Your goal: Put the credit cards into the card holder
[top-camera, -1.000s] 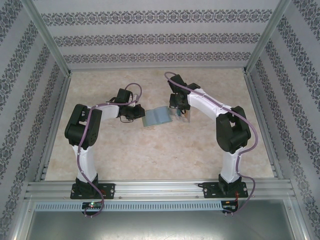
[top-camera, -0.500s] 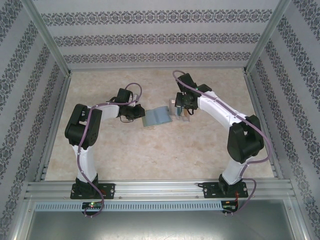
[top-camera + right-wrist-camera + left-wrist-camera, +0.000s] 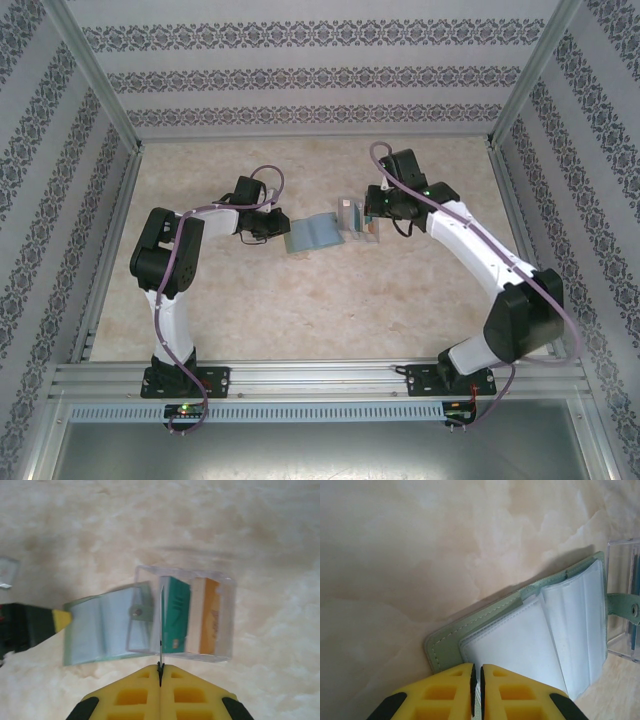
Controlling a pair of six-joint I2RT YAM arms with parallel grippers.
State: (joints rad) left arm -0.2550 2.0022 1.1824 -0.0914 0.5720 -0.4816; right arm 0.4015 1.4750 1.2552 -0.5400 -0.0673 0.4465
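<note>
Left wrist view: my left jaws are clenched on the near edge of the card holder (image 3: 520,640). The yellow pads (image 3: 447,690) almost meet, with only the grey-green cover edge pinched between them. The holder lies open and flat on the worktop (image 3: 420,555), pale sleeves facing up and the green cover showing as a border round them. Its tab clasp (image 3: 624,608) sticks out from the far end and overlaps the clear box (image 3: 620,647). Whether box and holder body touch I can't tell.

Right wrist view: my right jaws are clenched on a thin card (image 3: 161,625), seen edge-on as a pale line rising straight from between the jaws. I can't tell its colour. Its edge lines up with the teal card's left side, but I can't tell whether it is inside the box or above it. In the box a teal card (image 3: 176,615) stands on edge beside an orange card (image 3: 210,615). A pale strip sits between them and I can't tell what it is. The holder is just left of the box, tab clasp over the box's left side. A yellow fingertip (image 3: 61,620) of my left jaws shows at the holder's far left end.

Top external view: the holder sits mid-worktop between my two wrists. My left arm (image 3: 170,270) is at its left end. My right arm (image 3: 480,260) is over the box at its right end.
</note>
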